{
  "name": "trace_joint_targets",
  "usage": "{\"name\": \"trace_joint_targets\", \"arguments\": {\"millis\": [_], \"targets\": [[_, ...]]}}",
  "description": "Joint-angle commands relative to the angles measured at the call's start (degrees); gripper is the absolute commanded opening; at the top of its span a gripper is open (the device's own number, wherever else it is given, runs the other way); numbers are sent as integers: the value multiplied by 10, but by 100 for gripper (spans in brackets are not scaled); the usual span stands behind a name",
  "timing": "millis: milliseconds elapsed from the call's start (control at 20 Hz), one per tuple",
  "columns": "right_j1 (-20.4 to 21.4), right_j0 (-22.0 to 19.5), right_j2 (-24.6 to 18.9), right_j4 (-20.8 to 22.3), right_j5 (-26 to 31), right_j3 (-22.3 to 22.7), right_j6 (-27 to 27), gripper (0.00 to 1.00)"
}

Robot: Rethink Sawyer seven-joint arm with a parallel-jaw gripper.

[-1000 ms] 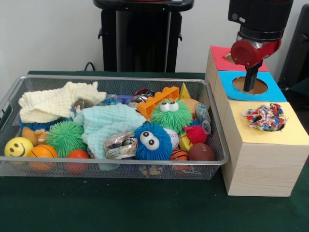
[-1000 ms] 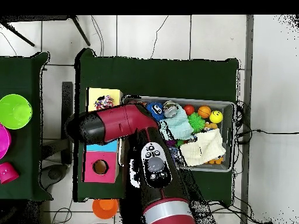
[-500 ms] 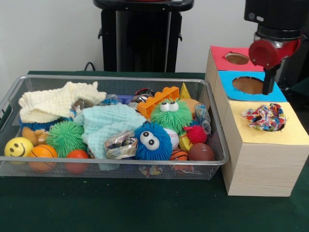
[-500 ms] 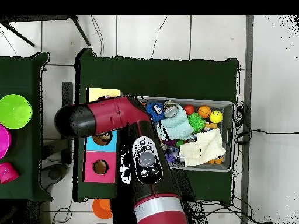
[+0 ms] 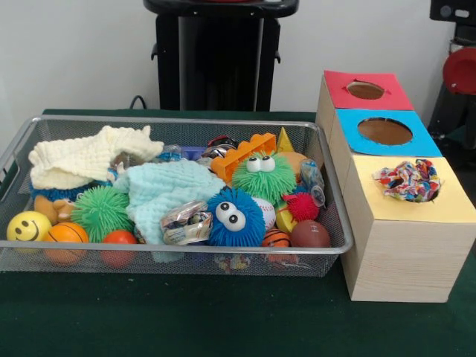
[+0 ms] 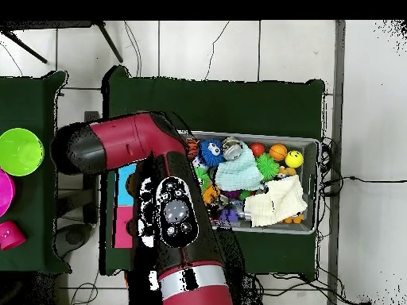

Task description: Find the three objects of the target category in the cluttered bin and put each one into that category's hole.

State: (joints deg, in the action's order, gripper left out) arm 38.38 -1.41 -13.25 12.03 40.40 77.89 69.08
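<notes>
**binwatcher:** Can't tell which category is up, so here's the wire bin (image 5: 171, 119) left to right. The smiley ball (image 5: 28, 224) and mini basketball (image 5: 67, 234) are jammed in the near left corner. They're probably light and squishy, but round, so they could squirt out of a pinch. I'd come straight down across the middle. The cream cloth (image 5: 82, 156) and mint cloth (image 5: 167, 190) are limp, so I'd grab a raised fold, not a flat bit. They're draped over other stuff and could drag it along.

**sawyer_fan:** And the fuzzy guys?

**binwatcher:** The blue monster (image 5: 234, 216) is at the front wall and the green monster (image 5: 264, 177) is right behind it. They look soft and near weightless. I'd close on the body, since the hairs alone would slip.

**sawyer_fan:** And right of the bin?

**binwatcher:** A knotted rope toy (image 5: 407, 181) sits in the yellow hole of the wooden box (image 5: 405, 253), not fully dropped in. Only the arm (image 5: 461, 71) shows, at the edge. The gripper isn't visible in either view, so I can't tell if it's spread, closed or carrying anything.
</notes>
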Motion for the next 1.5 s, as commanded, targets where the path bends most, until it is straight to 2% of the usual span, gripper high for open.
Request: {"name": "trace_joint_targets", "arguments": {"millis": [50, 600, 1500], "targets": [[-22, 0, 39, -5, 55, -24, 129, 0], [-36, -8, 55, 5, 56, -37, 98, 0], [-54, -6, 75, 13, 11, -28, 92, 0]]}}
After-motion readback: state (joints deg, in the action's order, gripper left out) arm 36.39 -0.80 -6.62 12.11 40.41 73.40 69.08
